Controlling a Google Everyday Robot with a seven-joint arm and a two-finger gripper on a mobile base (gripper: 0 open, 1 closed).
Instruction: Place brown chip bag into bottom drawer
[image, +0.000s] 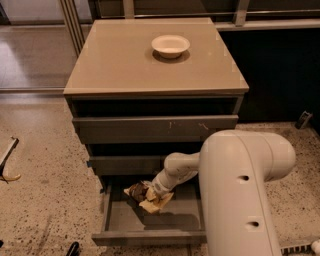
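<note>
The brown chip bag (142, 194) hangs crumpled just above the floor of the open bottom drawer (127, 222), at its back left. My gripper (156, 190) is at the end of the white arm that reaches down from the right, right at the bag's upper right part. My gripper's cream-yellow fingers point down toward the drawer floor. The arm's big white shell hides the drawer's right part.
A small white bowl (170, 44) stands on the cabinet's tan top (115, 65). Two grey drawer fronts (150, 127) sit above the open drawer. Speckled floor lies to the left, with a dark and yellow object (7, 160) on it.
</note>
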